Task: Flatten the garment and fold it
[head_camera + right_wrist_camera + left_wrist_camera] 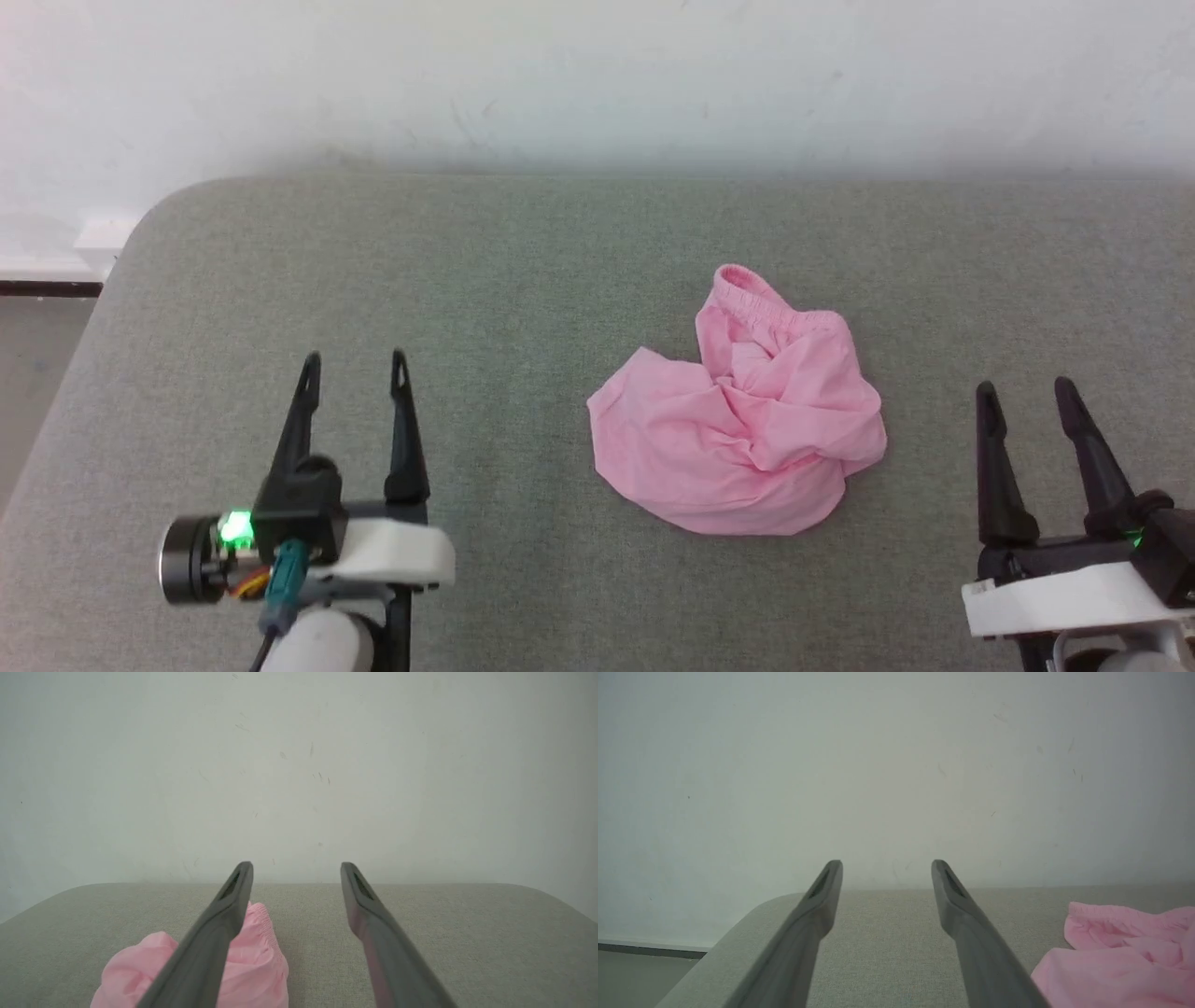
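One crumpled thin pink garment, on one grey woven round-cornered tabletop; two grippers, left gripper, right gripper, both wide, empty

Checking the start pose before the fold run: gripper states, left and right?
Left gripper: open, holding nothing.
Right gripper: open, holding nothing; the garment lies crumpled between the two, untouched.

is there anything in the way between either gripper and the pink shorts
Nothing visible stands in the way. The shorts lie crumpled on the grey surface, between the open left gripper and the open right gripper, touching neither. Just bare surface lies in both gaps.
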Tool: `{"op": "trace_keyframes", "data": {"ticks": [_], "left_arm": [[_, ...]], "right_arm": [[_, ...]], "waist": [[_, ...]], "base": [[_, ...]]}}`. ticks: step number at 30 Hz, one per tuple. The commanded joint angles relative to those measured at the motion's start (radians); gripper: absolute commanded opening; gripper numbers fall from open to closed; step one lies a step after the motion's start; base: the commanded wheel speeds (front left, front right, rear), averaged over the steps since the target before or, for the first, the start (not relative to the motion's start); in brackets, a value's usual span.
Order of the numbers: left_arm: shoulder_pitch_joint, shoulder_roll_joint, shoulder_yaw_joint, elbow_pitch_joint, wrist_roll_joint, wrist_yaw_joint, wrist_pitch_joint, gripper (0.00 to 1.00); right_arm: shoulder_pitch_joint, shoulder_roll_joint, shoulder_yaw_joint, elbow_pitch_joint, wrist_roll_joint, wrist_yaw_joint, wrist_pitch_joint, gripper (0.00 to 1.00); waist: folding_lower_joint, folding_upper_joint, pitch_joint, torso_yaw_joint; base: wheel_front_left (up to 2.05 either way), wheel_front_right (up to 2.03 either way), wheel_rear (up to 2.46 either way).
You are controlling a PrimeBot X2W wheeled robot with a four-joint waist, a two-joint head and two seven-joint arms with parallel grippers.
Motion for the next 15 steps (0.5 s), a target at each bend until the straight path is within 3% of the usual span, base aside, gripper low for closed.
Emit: {"op": "trace_keyframes", "data": {"ticks": [1,9,15], "left_arm": [[0.029,-0.017,0.029,-0.006,0.022,-0.016,-0.005,1.00],[0.119,-0.109,0.138,-0.021,0.098,-0.121,-0.005,1.00],[0.122,-0.145,0.174,-0.017,0.141,-0.199,-0.005,1.00]], "right_arm": [[0.015,0.002,0.005,0.004,0.004,-0.001,-0.005,1.00],[0.034,0.002,0.006,0.015,0.011,-0.001,-0.005,1.00],[0.033,0.002,0.000,0.016,0.011,-0.001,-0.005,1.00]], "waist": [[0.0001,0.0000,-0.003,-0.001],[0.0001,0.0000,-0.014,0.004],[0.0001,0.0000,-0.020,0.007]], "base": [[0.00,0.00,0.00],[0.00,0.00,0.00],[0.00,0.00,0.00]]}}
